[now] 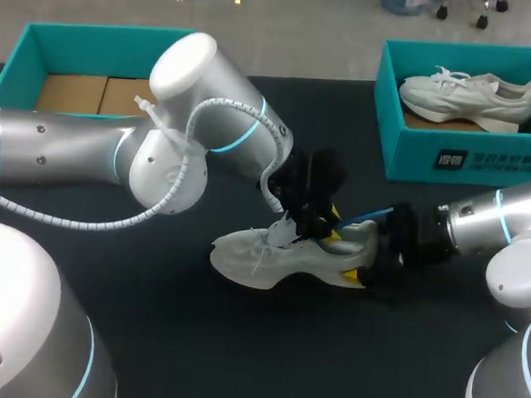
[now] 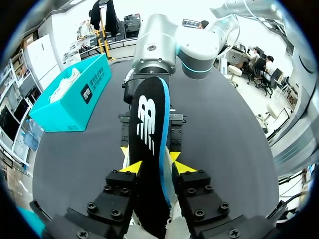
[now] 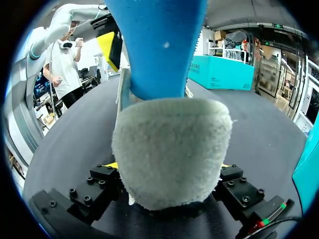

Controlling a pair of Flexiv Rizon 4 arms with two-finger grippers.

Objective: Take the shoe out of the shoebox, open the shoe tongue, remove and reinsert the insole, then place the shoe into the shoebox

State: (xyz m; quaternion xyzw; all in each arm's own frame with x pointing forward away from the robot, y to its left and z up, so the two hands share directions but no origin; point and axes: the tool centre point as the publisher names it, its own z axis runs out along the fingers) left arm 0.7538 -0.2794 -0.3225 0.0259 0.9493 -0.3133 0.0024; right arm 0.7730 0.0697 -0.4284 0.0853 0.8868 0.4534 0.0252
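On the table at my far left, at about ten o'clock from my left claw, stands the empty teal shoebox, well apart from the work. My left claw hangs over the middle of the table. Its two fingers are closed to a narrow gap on the insole, one on each long edge. The insole is black on top and blue beneath, and it runs straight ahead of this claw toward twelve o'clock, out to my right arm. The white shoe lies on the table just below this claw, at about six to seven o'clock from it in the head view. Its long axis runs from the toe at nine o'clock to the heel at three. The insole rises out of the shoe's mouth just behind the heel collar. I judge the next move must therefore follow that toe-to-heel line. My right claw comes in from three o'clock with its fingers clamped on either side of the fuzzy heel, bracing the shoe. Past it, at about one o'clock, the second teal shoebox holds another white shoe.
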